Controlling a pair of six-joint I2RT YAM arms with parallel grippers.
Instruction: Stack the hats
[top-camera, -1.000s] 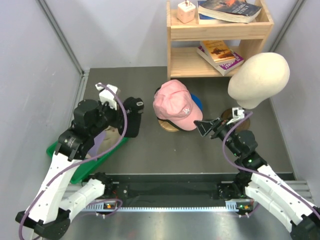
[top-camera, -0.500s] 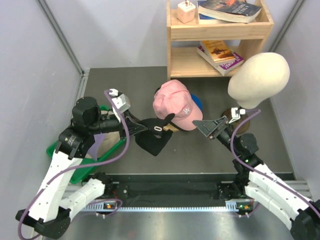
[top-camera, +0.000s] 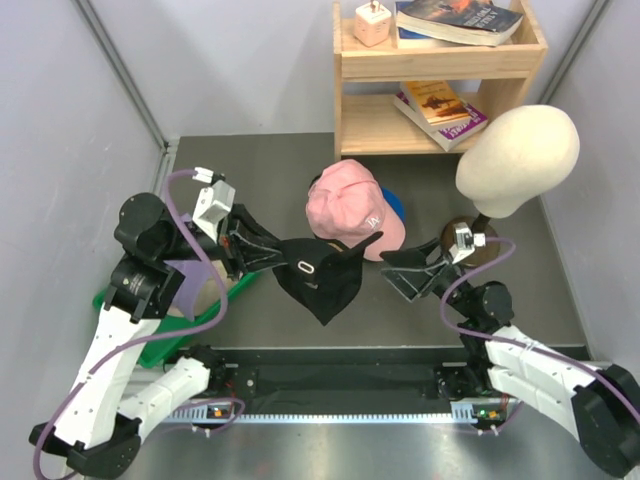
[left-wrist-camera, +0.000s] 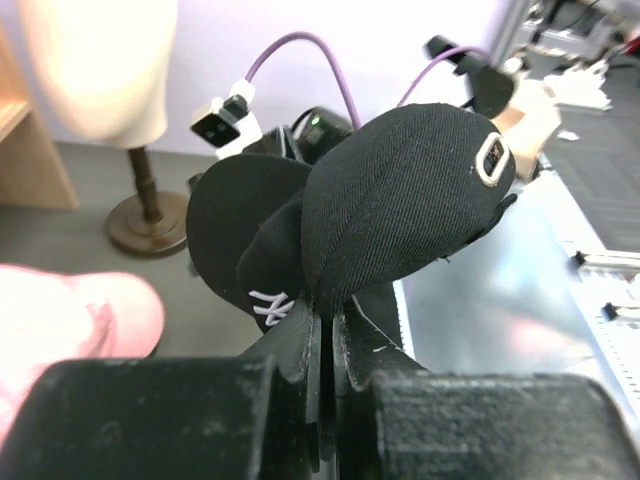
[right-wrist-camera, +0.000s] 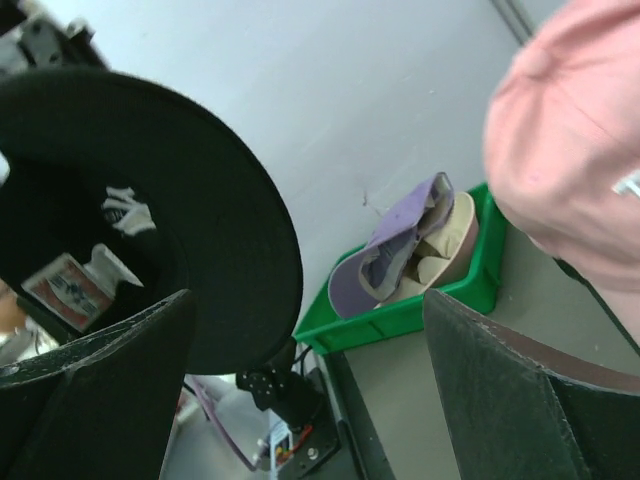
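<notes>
The blue cap (top-camera: 397, 207) lies mostly hidden beneath the pale pink cap (top-camera: 350, 207).

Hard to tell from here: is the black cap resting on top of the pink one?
No, the black cap hangs from the left gripper beside the pink cap.

The top view looks steeply down from high at the near edge over the whole grey worktop (top-camera: 260, 170). The left wrist view faces rightward, pressed close to the black fabric cap with white logo (left-wrist-camera: 400, 200); the right wrist view faces leftward, sharing that cap.
</notes>
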